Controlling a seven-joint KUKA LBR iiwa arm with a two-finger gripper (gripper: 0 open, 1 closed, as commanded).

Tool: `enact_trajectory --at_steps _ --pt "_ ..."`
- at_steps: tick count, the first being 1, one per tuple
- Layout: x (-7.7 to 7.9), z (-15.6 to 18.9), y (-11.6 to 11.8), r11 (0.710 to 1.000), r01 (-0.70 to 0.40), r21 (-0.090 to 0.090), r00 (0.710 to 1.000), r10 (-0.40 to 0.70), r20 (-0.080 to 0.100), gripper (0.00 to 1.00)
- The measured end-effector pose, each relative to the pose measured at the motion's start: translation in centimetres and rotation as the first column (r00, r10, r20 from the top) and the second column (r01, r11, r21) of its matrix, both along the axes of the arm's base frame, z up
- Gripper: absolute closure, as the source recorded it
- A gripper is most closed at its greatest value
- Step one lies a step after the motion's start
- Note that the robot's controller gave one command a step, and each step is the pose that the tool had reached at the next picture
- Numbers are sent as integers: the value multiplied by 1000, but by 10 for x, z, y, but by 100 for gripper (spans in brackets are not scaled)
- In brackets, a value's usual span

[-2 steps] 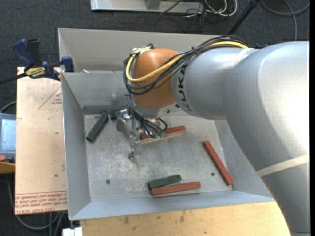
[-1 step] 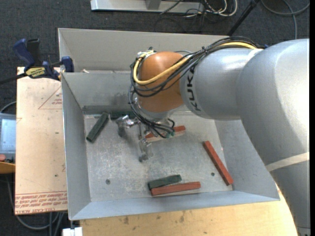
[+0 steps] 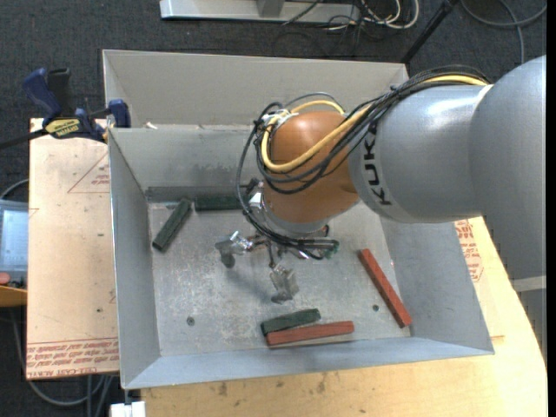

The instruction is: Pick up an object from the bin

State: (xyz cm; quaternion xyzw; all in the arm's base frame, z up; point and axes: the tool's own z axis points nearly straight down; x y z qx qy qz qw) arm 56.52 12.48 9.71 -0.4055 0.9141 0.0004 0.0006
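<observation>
pincer (image 3: 256,266): released as far as I can see. The two fingers (image 3: 229,249) stand well apart with bare bin floor between them, so it's not gripping anything.

where it is: low over the middle of the bin (image 3: 130,259), a bit toward 12 o'clock from dead centre.

nearest thing: a short green bar (image 3: 291,321) lying flat at about 5 o'clock from the pincer, near but not touching it, close to the front wall.

its neighbour: a short red bar (image 3: 310,332) right along the green one's 6 o'clock side. They look like they touch, both running roughly parallel to the front wall.

also close: a small green piece (image 3: 320,248) at 3 o'clock from the pincer, half tucked under the wrist, so I can't make out its full shape.

rest of the bin: a long red bar (image 3: 383,287) lies diagonally at 4 o'clock by the right wall. A tilted green bar (image 3: 171,224) sits at 10 o'clock near the left wall, and a dark bar (image 3: 217,203) lies along the back wall at 11 o'clock. All of these are well apart from the pincer.

arm (image 3: 452,146): fat grey arm coming in from 3 o'clock, bent so the wrist points down into the bin.

wrist: round orange cover (image 3: 300,168) sits on top of it, with black and yellow cables (image 3: 347,124) looped over the cover.
</observation>
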Motion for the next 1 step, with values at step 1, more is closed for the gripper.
enact_trajectory --at_steps 1 --pt "-64 -27 -24 967 -253 1 967 253 4 0"
